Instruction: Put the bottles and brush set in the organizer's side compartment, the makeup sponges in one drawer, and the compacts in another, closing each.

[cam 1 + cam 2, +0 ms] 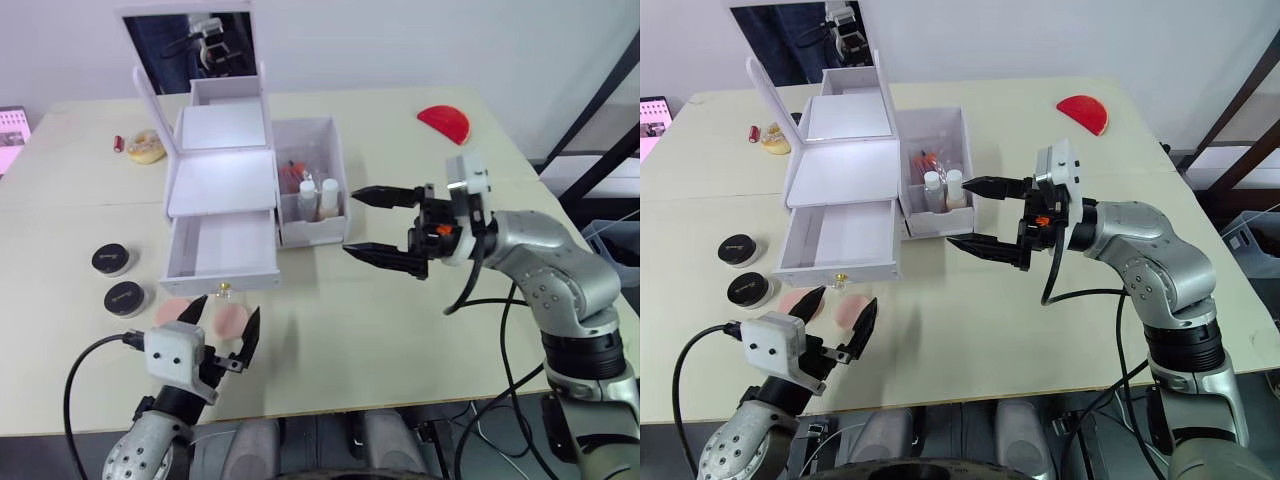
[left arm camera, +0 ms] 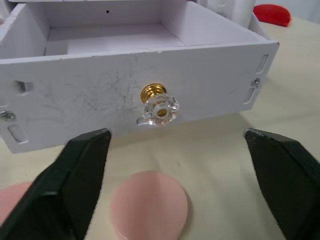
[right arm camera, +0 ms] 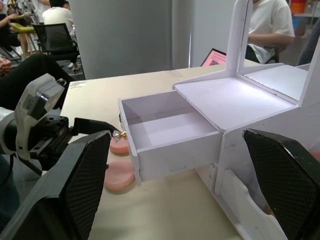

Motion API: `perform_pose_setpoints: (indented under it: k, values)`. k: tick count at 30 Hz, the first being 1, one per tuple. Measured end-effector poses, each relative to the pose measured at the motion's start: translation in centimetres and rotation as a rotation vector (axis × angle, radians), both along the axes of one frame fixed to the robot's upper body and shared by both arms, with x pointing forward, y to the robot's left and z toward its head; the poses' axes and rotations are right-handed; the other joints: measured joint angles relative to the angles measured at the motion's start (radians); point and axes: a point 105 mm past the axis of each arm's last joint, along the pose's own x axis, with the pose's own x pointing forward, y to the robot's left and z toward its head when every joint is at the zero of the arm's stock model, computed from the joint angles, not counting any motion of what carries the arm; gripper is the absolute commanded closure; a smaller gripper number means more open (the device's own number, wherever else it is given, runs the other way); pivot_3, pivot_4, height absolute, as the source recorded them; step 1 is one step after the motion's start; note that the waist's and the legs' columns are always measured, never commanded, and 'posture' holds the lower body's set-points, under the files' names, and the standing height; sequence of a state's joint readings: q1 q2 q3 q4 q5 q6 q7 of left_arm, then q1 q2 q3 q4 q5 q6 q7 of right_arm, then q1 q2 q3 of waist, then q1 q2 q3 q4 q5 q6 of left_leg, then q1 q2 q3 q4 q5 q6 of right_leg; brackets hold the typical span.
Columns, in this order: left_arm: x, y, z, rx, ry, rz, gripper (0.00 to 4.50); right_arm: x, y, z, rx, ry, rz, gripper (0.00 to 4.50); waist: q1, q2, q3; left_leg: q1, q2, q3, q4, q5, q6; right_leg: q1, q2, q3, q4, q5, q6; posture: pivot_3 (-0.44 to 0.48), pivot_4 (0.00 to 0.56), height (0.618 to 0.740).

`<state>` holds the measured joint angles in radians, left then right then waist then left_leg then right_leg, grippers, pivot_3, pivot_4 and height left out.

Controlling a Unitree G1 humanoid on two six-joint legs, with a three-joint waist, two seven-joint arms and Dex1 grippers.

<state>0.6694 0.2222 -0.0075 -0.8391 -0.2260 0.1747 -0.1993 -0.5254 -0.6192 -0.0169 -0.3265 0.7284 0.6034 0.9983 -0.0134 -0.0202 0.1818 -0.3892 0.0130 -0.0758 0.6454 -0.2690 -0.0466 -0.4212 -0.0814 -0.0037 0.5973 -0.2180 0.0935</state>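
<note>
- Pulled-out drawer [image 1: 222, 252] open-topped and bare inside, reachable from above.
- Two makeup sponges [image 1: 232, 319] just before the drawer front, one between the spread fingers of the left gripper [image 1: 222, 325].
- Side compartment [image 1: 312, 140] crowded with bottles [image 1: 317, 199] at its front.
- Bare table [image 1: 400, 330] beneath the right gripper [image 1: 365, 222].

Bright, even indoor light; soft shadows on table [image 1: 400, 330]; glare on organizer [image 1: 222, 180] top; left gripper [image 2: 175, 190] fingers blurred close-up.

White organizer [image 1: 222, 180], pink makeup sponges [image 2: 149, 212], black-lidded compacts [image 1: 111, 259].
</note>
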Motion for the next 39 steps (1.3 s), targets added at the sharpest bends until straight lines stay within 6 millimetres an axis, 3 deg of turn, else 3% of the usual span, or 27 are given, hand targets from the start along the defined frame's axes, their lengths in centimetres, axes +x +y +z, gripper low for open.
perform_pose_setpoints:
  k: [10,12,15,18,19,20,26,29,32,35,39]
  values:
    - [-4.1,3.7,0.8,0.114,0.173,-0.150,0.06,-0.1,-0.3,-0.1,-0.021,0.000,0.004,0.00,0.000,-0.001,0.000,-0.001,0.001,0.000,0.000,0.000,0.000,-0.003,0.000,0.000,0.000,0.000,0.000,0.000,0.150,0.739]
    - [-5.5,5.4,1.4,0.163,0.247,-0.235,0.06,-0.2,-0.9,-0.3,-0.039,0.005,-0.005,0.00,0.000,-0.001,0.000,-0.001,0.001,0.001,0.000,0.000,0.000,-0.005,0.000,0.000,-0.001,0.000,0.000,0.000,0.150,0.739]
    - [-5.7,9.3,2.8,0.168,0.250,-0.194,0.06,0.0,-2.3,-0.6,-0.057,0.011,-0.049,0.00,0.001,0.002,0.002,-0.001,0.001,0.002,0.001,0.000,0.000,-0.006,-0.001,0.000,-0.003,0.000,0.000,0.000,0.150,0.739]
    - [-5.2,14.8,3.9,0.110,0.221,-0.056,0.06,0.3,-4.4,-1.0,-0.093,0.015,-0.114,0.00,0.000,0.002,0.002,-0.001,0.001,0.003,0.001,0.000,0.000,-0.006,-0.001,0.000,-0.003,0.000,0.000,0.000,0.150,0.739]
    - [-5.4,17.6,4.1,0.085,0.217,0.020,0.06,0.5,-5.6,-1.3,-0.106,0.022,-0.155,0.00,-0.001,0.001,0.001,-0.001,0.001,0.003,0.001,0.000,0.000,-0.005,-0.001,0.000,-0.003,0.000,0.000,0.000,0.150,0.739]
    - [-5.5,18.4,4.1,0.081,0.221,0.044,0.06,0.6,-6.0,-1.3,-0.112,0.025,-0.169,0.00,-0.001,0.000,0.001,-0.001,0.001,0.003,0.001,0.000,0.000,-0.005,-0.001,0.000,-0.003,0.000,0.000,0.000,0.150,0.739]
    - [-7.0,27.4,4.2,0.051,0.245,0.243,0.06,0.9,-13.2,-3.5,-0.176,0.072,-0.375,0.00,0.001,-0.005,-0.002,-0.001,0.002,0.005,0.000,0.000,0.000,-0.004,0.000,0.001,0.000,0.000,0.000,0.000,0.150,0.739]
    - [-8.3,30.1,3.9,0.053,0.265,0.315,0.06,0.6,-17.4,-5.1,-0.205,0.106,-0.499,0.00,-0.001,-0.004,-0.003,-0.001,0.002,0.007,0.000,0.000,0.000,-0.004,-0.002,0.001,-0.001,0.000,0.000,0.000,0.150,0.739]
    - [-8.9,32.5,3.6,0.050,0.271,0.404,0.06,0.0,-20.2,-6.3,-0.217,0.126,-0.581,0.00,-0.003,-0.004,-0.003,0.001,0.003,0.009,0.000,0.000,0.000,-0.005,-0.002,0.001,0.000,0.000,0.000,0.000,0.150,0.739]
    - [-9.5,34.4,4.1,0.039,0.251,0.488,0.06,-0.4,-21.7,-6.7,-0.223,0.122,-0.634,0.00,-0.006,-0.004,-0.003,0.002,0.005,0.010,0.000,0.000,-0.001,-0.006,-0.002,0.001,0.000,0.000,0.000,0.000,0.150,0.739]
    - [-9.4,35.0,4.5,0.050,0.234,0.496,0.06,-0.6,-22.2,-6.7,-0.222,0.111,-0.655,0.00,-0.009,-0.002,-0.003,0.004,0.006,0.017,-0.001,0.000,-0.001,-0.006,-0.007,0.001,0.000,0.000,-0.001,0.000,0.150,0.739]
